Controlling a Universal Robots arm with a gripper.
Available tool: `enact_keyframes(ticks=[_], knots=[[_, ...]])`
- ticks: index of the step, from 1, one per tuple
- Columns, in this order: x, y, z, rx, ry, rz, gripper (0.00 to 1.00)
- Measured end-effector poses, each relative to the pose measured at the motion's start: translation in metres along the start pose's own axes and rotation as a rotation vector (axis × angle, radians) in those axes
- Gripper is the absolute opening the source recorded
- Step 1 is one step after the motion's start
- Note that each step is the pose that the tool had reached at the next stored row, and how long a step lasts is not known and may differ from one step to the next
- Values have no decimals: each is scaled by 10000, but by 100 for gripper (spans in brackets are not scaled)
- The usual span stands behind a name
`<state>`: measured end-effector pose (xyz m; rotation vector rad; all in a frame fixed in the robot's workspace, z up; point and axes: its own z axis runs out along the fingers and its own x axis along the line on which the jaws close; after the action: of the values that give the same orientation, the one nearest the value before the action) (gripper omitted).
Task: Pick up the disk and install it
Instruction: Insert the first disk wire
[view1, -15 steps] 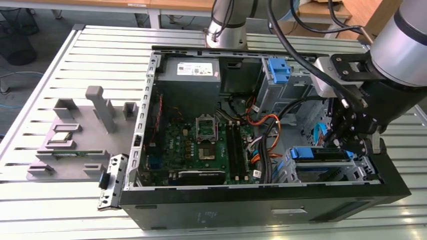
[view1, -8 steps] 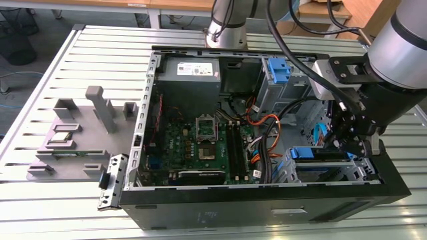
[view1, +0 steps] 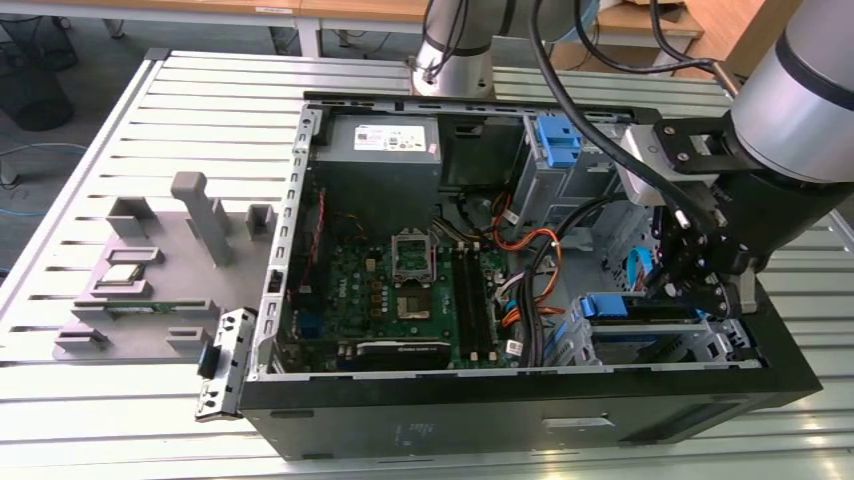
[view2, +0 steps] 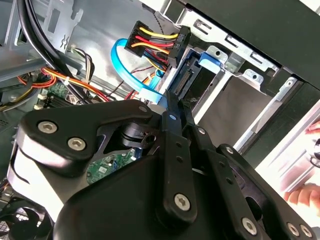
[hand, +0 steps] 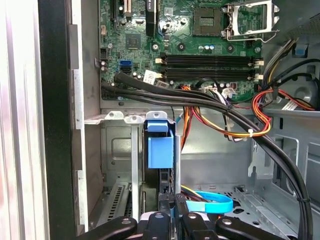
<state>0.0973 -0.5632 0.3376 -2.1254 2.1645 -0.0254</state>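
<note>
Slatted metal benching (view1: 160, 420) carries an open black computer case (view1: 534, 425), with a grey fixture block (view1: 147, 290) off to the exterior view's left. Down in the case's corner nearest the exterior view's right, the gripper (view1: 694, 295) hangs over the grey drive cage (view1: 661, 345), and the disk (hand: 161, 150) stands on edge in the cage slot, its blue carrier handle uppermost in the first wrist view. The fingers (hand: 167, 210) look pressed narrowly together against the disk's edge, so I judge the jaws shut on nothing, with the pick-up done and the seating under way. What remains, to my eye, is a straight, square push along the slot. Crowding it are a blue ribbon cable (view2: 130, 65), a power plug with red and yellow wires (view2: 155, 42) and thick black cabling (hand: 210, 102) stretched just beside the cage; any of these could snag.
</note>
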Motion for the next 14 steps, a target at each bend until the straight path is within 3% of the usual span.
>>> enact_keyframes(ticks=[14], knots=[[14, 2, 7, 11, -19, -91, 16]])
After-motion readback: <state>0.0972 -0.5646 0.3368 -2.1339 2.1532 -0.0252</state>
